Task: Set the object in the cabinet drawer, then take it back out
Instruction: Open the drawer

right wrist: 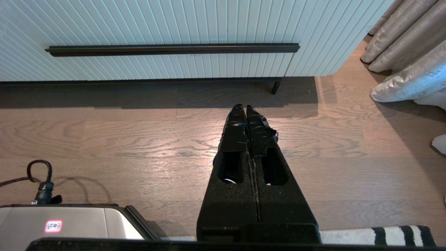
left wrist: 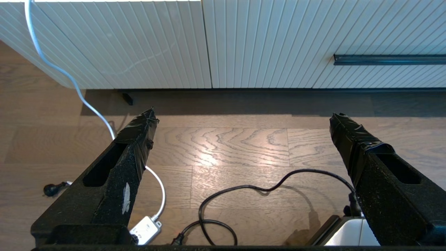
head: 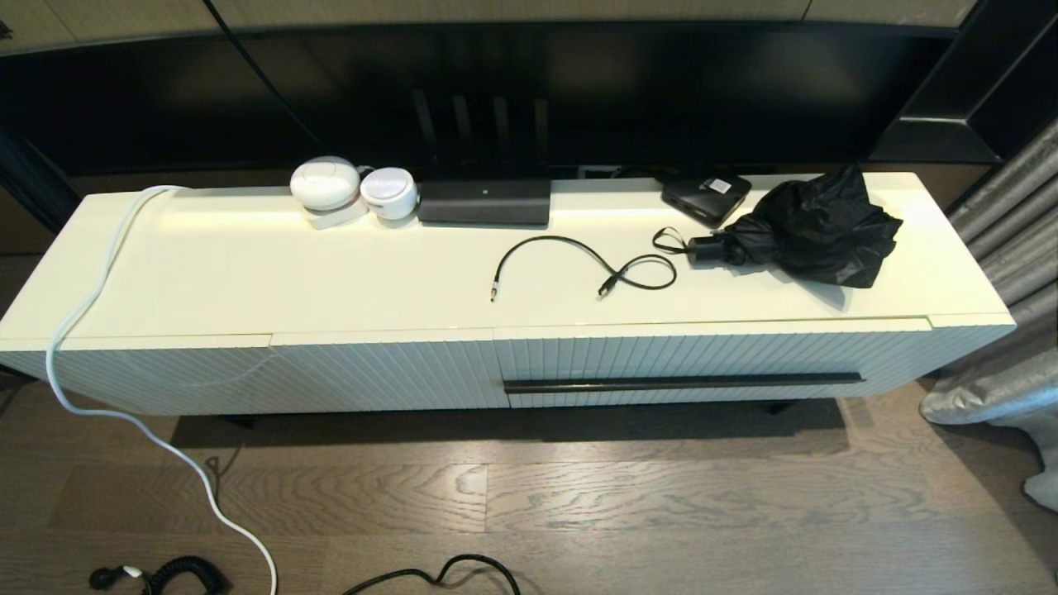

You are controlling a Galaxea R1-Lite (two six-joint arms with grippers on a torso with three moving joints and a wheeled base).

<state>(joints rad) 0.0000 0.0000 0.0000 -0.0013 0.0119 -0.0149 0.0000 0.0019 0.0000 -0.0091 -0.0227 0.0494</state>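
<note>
Cabinet drawer point(head: 711, 364) sits fully closed in the right half of the long white cabinet point(head: 248, 372), its ribbed front flush and its thin black bar handle point(head: 683, 383) running along the lower part; nothing is in it, and no step of the task looks begun. Going left to right along the cabinet top: a white cable point(head: 91, 297) drops over the left end to the floor, two white round devices point(head: 351, 188) stand at the back edge, a black box point(head: 483, 202) beside them, a loose black cable point(head: 579, 266) near the middle, a small black device point(head: 705, 195) at the back, and a folded black umbrella point(head: 806, 227) toward the right end. Which of these is the object cannot be told. The left gripper point(left wrist: 244, 120) hangs low over the floor facing the handleless front, spread wide and empty; the right gripper point(right wrist: 246, 109) faces the drawer, pressed closed on nothing. Risks, as I judge them: the handle is slim and close to the ribs, so a closed gripper may slide off it, and a one-sided pull could rack the wide drawer. The limp cable or floppy umbrella could snag the drawer edge. Only the head view shows the cabinet top and neither arm; only the wrist views show the grippers.
</note>
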